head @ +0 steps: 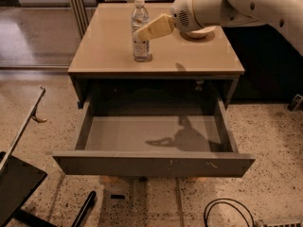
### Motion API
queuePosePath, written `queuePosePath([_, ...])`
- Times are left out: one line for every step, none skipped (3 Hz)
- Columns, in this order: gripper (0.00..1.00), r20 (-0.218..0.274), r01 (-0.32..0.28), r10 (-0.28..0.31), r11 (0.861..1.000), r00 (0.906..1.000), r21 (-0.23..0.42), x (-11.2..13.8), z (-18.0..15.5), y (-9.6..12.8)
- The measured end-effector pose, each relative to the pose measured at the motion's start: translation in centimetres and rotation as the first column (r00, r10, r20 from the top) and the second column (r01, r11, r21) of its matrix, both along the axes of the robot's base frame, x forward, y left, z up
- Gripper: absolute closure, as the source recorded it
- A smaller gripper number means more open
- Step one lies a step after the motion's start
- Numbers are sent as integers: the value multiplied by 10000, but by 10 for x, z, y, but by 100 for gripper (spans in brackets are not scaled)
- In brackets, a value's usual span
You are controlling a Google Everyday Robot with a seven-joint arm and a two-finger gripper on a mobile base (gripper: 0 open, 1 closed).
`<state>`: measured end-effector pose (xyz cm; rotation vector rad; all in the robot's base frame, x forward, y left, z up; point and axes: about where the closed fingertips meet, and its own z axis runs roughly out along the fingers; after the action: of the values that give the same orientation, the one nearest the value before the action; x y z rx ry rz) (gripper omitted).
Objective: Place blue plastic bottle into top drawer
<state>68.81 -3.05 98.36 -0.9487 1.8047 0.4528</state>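
The blue plastic bottle is a clear bottle with a white cap and a label band. It stands upright on the tan cabinet top, left of centre. My gripper reaches in from the right on the white arm, and its tan tip overlaps the bottle's middle. I cannot tell whether it touches the bottle. The top drawer is pulled fully out below. Its grey inside holds nothing and shows the arm's shadow.
A shallow white bowl sits on the cabinet top at the right, mostly hidden under the arm. A black cable lies on the speckled floor at the lower right. A dark frame stands at the lower left.
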Motion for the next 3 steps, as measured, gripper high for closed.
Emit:
queuePosePath([0,35,-315,314,9993,9995,206,38,-8,25])
queuePosePath([0,-23,-585,585,9981,9983,173,69,-15,48])
queuePosePath([0,-177,-834,835,9965,9963,105,93,-22,71])
